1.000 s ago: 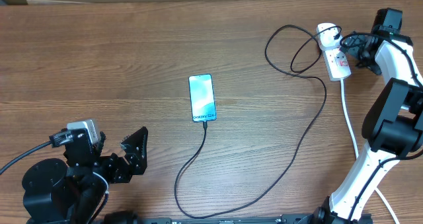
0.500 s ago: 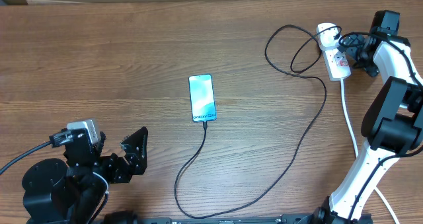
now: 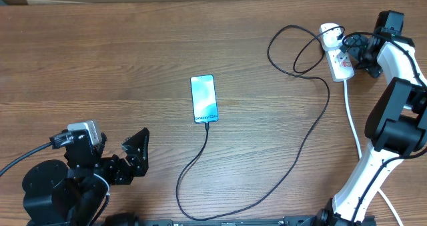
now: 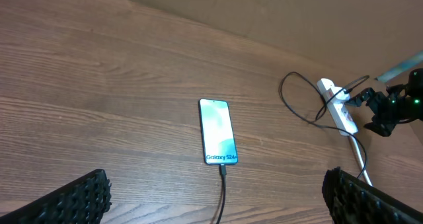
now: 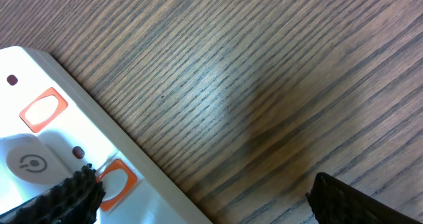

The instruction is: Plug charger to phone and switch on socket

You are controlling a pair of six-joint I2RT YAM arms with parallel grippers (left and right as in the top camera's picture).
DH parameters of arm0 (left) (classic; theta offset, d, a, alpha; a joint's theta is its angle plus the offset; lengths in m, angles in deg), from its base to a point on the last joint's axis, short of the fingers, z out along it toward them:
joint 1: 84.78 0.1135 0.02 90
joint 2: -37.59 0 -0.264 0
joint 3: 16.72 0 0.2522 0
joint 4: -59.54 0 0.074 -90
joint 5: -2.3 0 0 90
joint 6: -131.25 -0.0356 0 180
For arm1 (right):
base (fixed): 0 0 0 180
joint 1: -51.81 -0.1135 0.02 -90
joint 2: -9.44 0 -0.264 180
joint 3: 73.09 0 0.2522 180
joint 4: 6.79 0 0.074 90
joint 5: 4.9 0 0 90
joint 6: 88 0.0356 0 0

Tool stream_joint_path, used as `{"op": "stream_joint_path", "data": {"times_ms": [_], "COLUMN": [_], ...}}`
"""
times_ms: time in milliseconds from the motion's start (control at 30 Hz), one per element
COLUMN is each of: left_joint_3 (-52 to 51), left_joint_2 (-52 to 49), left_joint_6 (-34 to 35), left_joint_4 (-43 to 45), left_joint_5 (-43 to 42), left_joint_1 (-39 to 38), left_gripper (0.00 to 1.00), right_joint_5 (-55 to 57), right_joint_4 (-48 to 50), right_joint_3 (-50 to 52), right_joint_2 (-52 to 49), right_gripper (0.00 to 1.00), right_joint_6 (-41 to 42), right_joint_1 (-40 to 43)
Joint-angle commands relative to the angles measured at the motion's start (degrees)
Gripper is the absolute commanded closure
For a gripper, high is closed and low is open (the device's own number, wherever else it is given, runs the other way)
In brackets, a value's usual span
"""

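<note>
Left gripper (image 3: 133,153) sits at the near left, spread wide and empty. Mid-table the phone (image 3: 204,99) lies flat, screen lit, the charger (image 3: 313,129) tip at its near end; its thin cable is limp. Far right, the socket (image 3: 339,58) looks light and apt to slide, so press straight down on an orange switch (image 5: 45,108). The right gripper (image 3: 357,49) hangs just beside it, fingers wide, holding nothing.

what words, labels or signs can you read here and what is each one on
"Galaxy S24": on the bright light-blue screen of the slim black-edged smartphone, at the end where the thin black cable meets it.
Power symbol, no words: on the face of the long white power strip, right wrist view.
Red markings on that strip, overhead view: too small to read.
</note>
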Motion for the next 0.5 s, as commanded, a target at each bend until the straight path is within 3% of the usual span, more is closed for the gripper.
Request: {"op": "stream_joint_path", "data": {"times_ms": [0,467], "left_joint_3": [0.0,0.0], "left_joint_2": [0.1,0.1], "left_joint_6": [0.2,0.2], "left_joint_4": [0.0,0.0], "left_joint_5": [0.2,0.2], "left_joint_1": [0.0,0.0], "left_gripper": [0.01,0.0], "right_joint_5": [0.5,0.2], "right_joint_4": [0.2,0.0], "right_joint_3": [0.1,0.1], "right_joint_2": [-0.6,-0.6], "right_gripper": [0.0,0.0], "right_joint_6": [0.4,-0.4], "right_joint_1": [-0.3,-0.3]}}
